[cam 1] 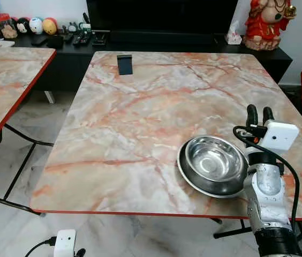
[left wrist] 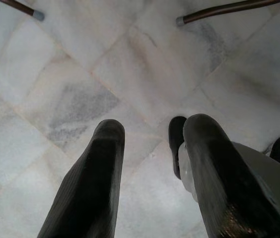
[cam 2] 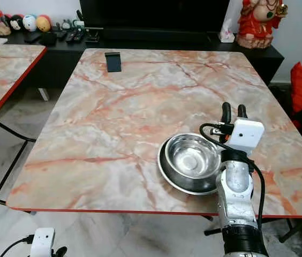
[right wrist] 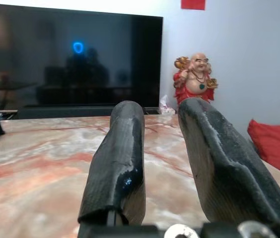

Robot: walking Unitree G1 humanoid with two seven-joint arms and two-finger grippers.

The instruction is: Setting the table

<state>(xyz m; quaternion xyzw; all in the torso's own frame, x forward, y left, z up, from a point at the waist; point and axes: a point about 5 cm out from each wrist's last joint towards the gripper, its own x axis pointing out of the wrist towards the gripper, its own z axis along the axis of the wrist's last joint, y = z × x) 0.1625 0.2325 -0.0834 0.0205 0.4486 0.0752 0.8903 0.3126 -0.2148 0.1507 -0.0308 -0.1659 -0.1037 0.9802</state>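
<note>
- The right gripper [cam 1: 260,113] is raised over the marble-patterned table [cam 1: 140,107], its two black fingers parted with nothing between them, so it grips nothing.
- Just to the gripper's left and a little nearer the robot sits a steel bowl [cam 1: 215,158] inside a wider steel plate [cam 1: 191,179]; the gripper's wrist stands close beside their right rim, and whether it touches them cannot be told.
- The bowl is round, polished and empty, with bright reflections on its inner wall; the plate under it is shallow, darker grey, and shows as a crescent around the bowl's near and left sides.
- The stacked pair lies near the table's front edge, on the robot's right-hand side, with open tabletop stretching ahead of the gripper.
- As a judgement, the step in hand looks like placing or adjusting this bowl and plate as one setting. To do it well, the gripper should move clear without clipping the rim, since polished steel on a smooth top is likely to slide or ring if nudged.
- If the pair needs shifting, pushing low on the plate's rim seems safer than on the bowl, which could tip or skate inside the plate.
- Far ahead of the gripper, near the table's opposite edge, stands a small dark stand [cam 1: 125,64]; beyond it are a television [right wrist: 70,59] and a red figurine [right wrist: 195,74].
- The left gripper [left wrist: 150,168] hangs idle above the pale tiled floor [left wrist: 80,74], fingers apart and holding nothing.
</note>
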